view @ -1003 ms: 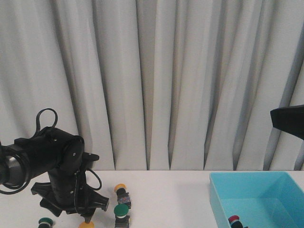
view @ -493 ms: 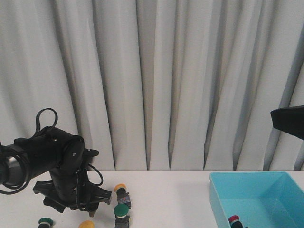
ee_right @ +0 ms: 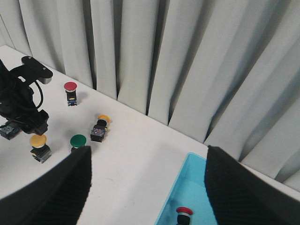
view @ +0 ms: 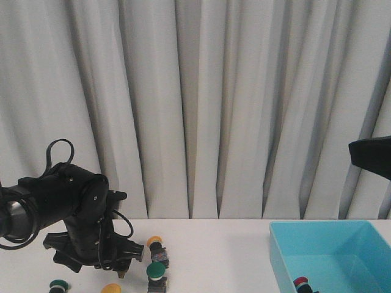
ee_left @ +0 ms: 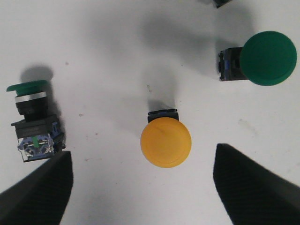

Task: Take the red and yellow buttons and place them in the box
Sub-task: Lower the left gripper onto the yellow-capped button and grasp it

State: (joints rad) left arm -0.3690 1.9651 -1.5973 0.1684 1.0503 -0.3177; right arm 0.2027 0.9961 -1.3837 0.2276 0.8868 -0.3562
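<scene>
A yellow button [ee_left: 166,143] stands cap-up on the white table, just beyond the gap between my left gripper's [ee_left: 142,161] open fingers, untouched. In the front view this button [view: 111,288] sits under the left gripper [view: 113,271]. A second yellow button [ee_right: 104,118] lies on its side nearby, and a red button [ee_right: 70,86] stands close to the curtain. The cyan box [view: 330,244] is at the right with one red button [view: 300,282] inside. High over the table, my right gripper [ee_right: 148,154] stands open and empty, beside the box [ee_right: 194,183].
A green button [ee_left: 268,58] stands beside the yellow one, and another green button [ee_left: 28,86] lies on its side by the left finger. Grey curtains [view: 201,110] hang behind the table. A black part of the right arm [view: 369,155] shows at the front view's right edge.
My left gripper has shifted slightly sideways above the table, uncovering more of the yellow button below it. The right arm and the buttons have not moved.
</scene>
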